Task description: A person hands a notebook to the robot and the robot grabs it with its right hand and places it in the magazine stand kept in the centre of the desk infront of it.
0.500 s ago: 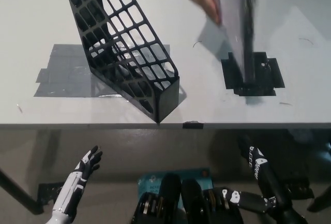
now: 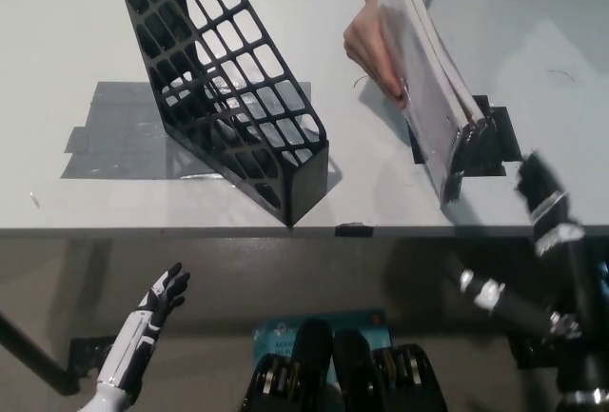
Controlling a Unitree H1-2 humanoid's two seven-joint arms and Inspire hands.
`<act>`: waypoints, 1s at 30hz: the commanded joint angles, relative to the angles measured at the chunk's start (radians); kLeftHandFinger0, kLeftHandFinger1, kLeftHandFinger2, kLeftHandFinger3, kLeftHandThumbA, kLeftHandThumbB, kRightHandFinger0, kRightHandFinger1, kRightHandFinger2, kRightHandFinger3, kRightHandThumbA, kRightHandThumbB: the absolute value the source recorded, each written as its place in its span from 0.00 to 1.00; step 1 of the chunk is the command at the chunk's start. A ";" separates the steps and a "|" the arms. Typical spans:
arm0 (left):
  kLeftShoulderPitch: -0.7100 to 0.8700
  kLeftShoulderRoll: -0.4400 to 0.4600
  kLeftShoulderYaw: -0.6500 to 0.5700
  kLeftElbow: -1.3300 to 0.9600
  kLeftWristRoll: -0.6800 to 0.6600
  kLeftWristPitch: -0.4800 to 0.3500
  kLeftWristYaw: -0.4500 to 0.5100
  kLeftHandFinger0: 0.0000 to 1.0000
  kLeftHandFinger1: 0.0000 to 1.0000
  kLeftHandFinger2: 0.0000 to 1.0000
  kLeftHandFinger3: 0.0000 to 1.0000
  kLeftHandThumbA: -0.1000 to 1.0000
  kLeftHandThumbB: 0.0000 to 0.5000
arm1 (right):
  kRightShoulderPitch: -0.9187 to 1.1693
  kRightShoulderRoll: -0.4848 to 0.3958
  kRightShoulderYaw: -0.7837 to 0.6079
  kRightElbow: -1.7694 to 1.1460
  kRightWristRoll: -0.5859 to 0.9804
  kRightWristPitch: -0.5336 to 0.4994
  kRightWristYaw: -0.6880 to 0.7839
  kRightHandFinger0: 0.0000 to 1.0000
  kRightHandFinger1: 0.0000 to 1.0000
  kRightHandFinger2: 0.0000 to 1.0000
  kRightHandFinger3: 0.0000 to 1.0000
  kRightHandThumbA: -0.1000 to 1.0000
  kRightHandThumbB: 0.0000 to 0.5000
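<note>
A person's hand (image 2: 371,50) holds a white notebook (image 2: 428,98) upright on its edge over the desk at the upper right, its spiral binding low near the desk edge. My black right hand (image 2: 547,207) is raised just below and right of the notebook, apart from it, fingers open and blurred. The black lattice magazine stand (image 2: 228,88) stands tilted on grey tape in the middle of the desk. My white left hand (image 2: 157,307) rests open below the desk edge at the lower left.
The white desk (image 2: 76,31) ends at a front edge across the picture's middle. A grey tape patch (image 2: 114,136) lies under the stand, and black tape marks (image 2: 500,141) sit beneath the notebook. A teal object (image 2: 285,331) lies on the floor below.
The person has brought the notebook lower and nearer to me. My right hand has risen from under the desk to just beside the notebook's lower end. The left hand has stayed put.
</note>
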 commanded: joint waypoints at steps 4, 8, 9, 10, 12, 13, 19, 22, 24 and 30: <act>-0.020 0.014 0.001 -0.011 -0.007 -0.038 -0.017 1.00 1.00 1.00 1.00 1.00 1.00 | -0.091 0.035 -0.047 -0.055 -0.046 -0.065 -0.069 1.00 1.00 1.00 1.00 1.00 0.45; -0.023 0.016 0.003 -0.012 -0.011 -0.038 -0.024 1.00 1.00 1.00 1.00 1.00 1.00 | -0.140 0.035 -0.058 -0.027 -0.055 -0.050 -0.073 1.00 1.00 1.00 1.00 1.00 0.47; -0.023 0.016 0.004 -0.013 -0.012 -0.038 -0.025 1.00 1.00 1.00 1.00 1.00 1.00 | -0.148 0.035 -0.059 -0.025 -0.058 -0.043 -0.075 1.00 1.00 1.00 1.00 1.00 0.47; -0.022 0.016 0.004 -0.013 -0.010 -0.038 -0.024 1.00 1.00 1.00 1.00 1.00 1.00 | -0.154 0.036 -0.059 -0.022 -0.059 -0.037 -0.076 1.00 1.00 1.00 1.00 1.00 0.49; -0.022 0.018 0.002 -0.013 0.003 -0.038 -0.020 1.00 1.00 1.00 1.00 1.00 1.00 | -0.183 0.036 -0.058 -0.005 -0.062 -0.013 -0.075 1.00 1.00 1.00 1.00 1.00 0.52; -0.023 0.020 0.001 -0.012 0.005 -0.038 -0.019 1.00 1.00 1.00 1.00 1.00 1.00 | -0.193 0.034 -0.055 -0.002 -0.062 0.006 -0.070 1.00 1.00 1.00 1.00 1.00 0.55; -0.026 0.015 0.005 -0.009 -0.010 -0.038 -0.022 1.00 1.00 1.00 1.00 1.00 1.00 | -0.267 0.030 -0.039 0.034 -0.074 0.098 -0.057 1.00 1.00 1.00 1.00 1.00 0.64; -0.025 0.016 0.005 -0.013 -0.007 -0.038 -0.022 1.00 1.00 1.00 1.00 1.00 1.00 | -0.298 0.024 -0.033 0.063 -0.102 0.112 -0.061 1.00 1.00 1.00 1.00 1.00 0.63; -0.024 0.016 0.005 -0.011 -0.012 -0.038 -0.025 1.00 1.00 1.00 1.00 1.00 1.00 | -0.324 0.019 -0.032 0.089 -0.113 0.114 -0.063 1.00 1.00 1.00 1.00 1.00 0.59; -0.024 0.017 0.005 -0.009 -0.014 -0.038 -0.026 1.00 1.00 1.00 1.00 1.00 1.00 | -0.406 0.007 -0.041 0.162 -0.121 0.150 -0.064 1.00 1.00 1.00 1.00 1.00 0.66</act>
